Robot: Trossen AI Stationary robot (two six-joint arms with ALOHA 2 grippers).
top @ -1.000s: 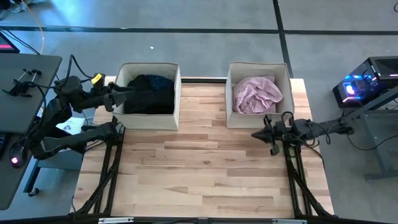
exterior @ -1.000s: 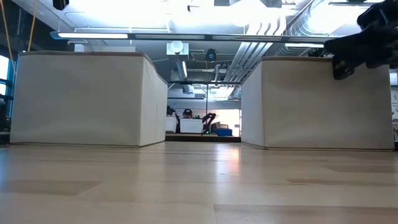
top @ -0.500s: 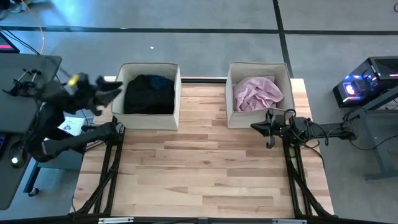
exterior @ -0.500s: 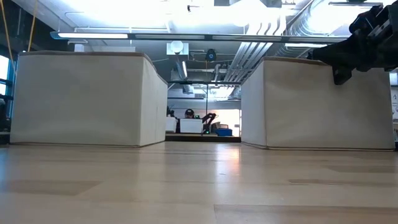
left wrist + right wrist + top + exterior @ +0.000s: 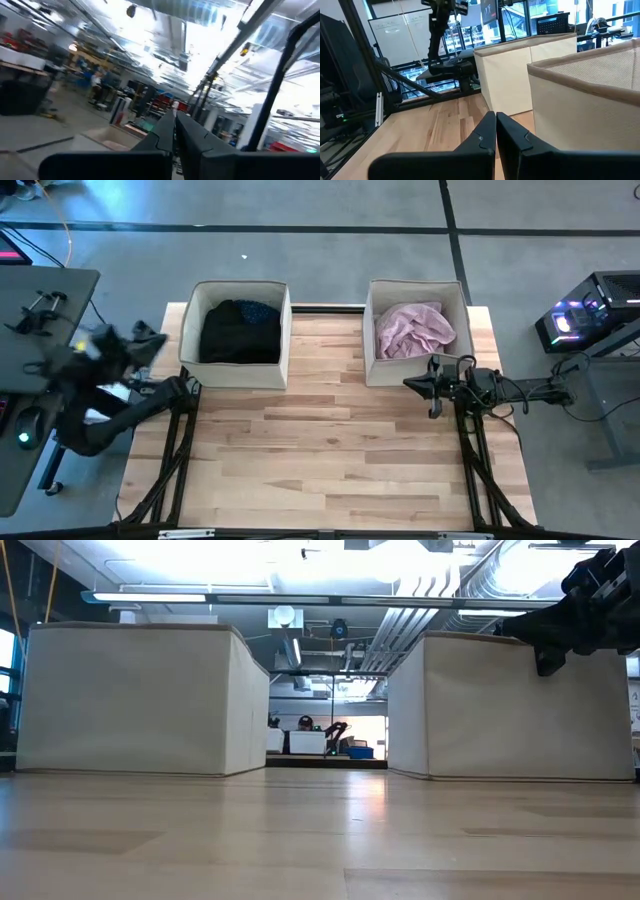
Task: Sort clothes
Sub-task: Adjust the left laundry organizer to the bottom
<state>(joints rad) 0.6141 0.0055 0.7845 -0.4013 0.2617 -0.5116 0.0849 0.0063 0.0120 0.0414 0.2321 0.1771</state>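
The clothes lie in two beige fabric boxes at the table's far edge. A black garment with a navy dotted piece on it fills the left box. A pale pink shirt lies crumpled in the right box. My left gripper hangs beyond the table's left edge, left of the left box, shut and empty. My right gripper hovers just in front of the right box, shut with nothing in it.
The wooden table top in front of the boxes is bare. A desk with a mouse stands left of the table. A computer case with blue lights stands to the right. Black frame bars run along both sides.
My left gripper has drawn back from over the left box's left wall toward and past the table's left edge, rising a little. Its fingers, spread half a second ago, are together now. The dark clothes stay in the box.
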